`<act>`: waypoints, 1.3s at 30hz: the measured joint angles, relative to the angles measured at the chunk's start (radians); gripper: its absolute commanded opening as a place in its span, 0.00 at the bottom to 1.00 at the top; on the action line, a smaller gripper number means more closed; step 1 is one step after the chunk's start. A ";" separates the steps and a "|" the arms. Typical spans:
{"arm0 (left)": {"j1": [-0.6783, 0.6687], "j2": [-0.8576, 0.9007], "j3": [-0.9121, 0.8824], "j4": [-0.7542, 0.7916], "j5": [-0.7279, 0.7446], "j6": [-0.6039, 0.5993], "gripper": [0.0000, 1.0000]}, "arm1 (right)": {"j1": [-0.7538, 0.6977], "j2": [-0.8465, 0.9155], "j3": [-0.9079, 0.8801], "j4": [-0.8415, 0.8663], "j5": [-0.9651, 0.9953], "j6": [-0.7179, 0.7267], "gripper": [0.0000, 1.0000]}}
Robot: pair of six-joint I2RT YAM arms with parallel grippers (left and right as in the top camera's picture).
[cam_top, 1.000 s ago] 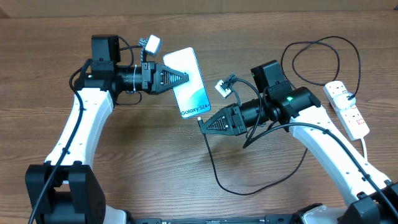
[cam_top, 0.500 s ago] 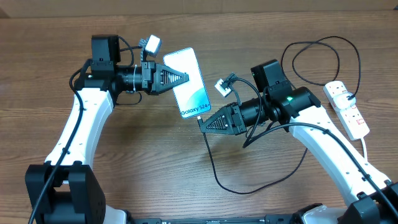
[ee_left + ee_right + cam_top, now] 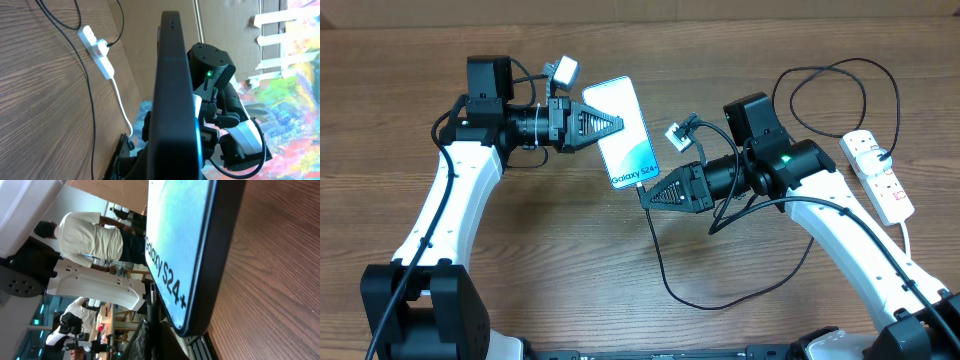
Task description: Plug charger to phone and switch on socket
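My left gripper (image 3: 617,124) is shut on the phone (image 3: 626,133) and holds it above the table by one long edge. The screen faces up, with the "Galaxy S24+" text (image 3: 167,282) at its near end. In the left wrist view the phone (image 3: 172,90) shows edge-on and dark. My right gripper (image 3: 645,194) is shut on the charger's connector tip (image 3: 152,307), right at the phone's near end. Whether the tip sits in the port I cannot tell. The thin black charger cable (image 3: 665,275) loops across the table to the white socket (image 3: 880,178), where its black plug (image 3: 886,155) sits.
The socket's thick white cord (image 3: 908,235) runs off toward the right front edge. A loop of black cable (image 3: 825,85) lies at the back right. The socket (image 3: 97,47) also shows in the left wrist view, with cable beside it.
My right gripper has edged slightly up and left with the connector, closer to the phone's near end. The left arm and the phone have stayed put.
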 measured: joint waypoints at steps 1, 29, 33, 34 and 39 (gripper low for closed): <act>0.000 0.000 0.000 0.000 -0.001 -0.001 0.04 | 0.000 0.000 0.000 0.000 0.000 0.001 0.04; 0.000 0.000 0.000 0.000 -0.006 -0.001 0.04 | 0.000 0.000 0.000 -0.014 0.007 0.031 0.04; 0.000 0.000 0.000 0.000 -0.006 -0.001 0.04 | 0.000 0.000 0.000 -0.013 0.007 0.031 0.04; 0.000 0.000 0.000 0.000 -0.006 -0.001 0.04 | 0.000 0.000 0.000 -0.012 0.008 0.031 0.04; 0.000 0.000 0.000 0.008 -0.006 -0.001 0.04 | 0.000 0.002 0.000 0.005 0.013 0.031 0.04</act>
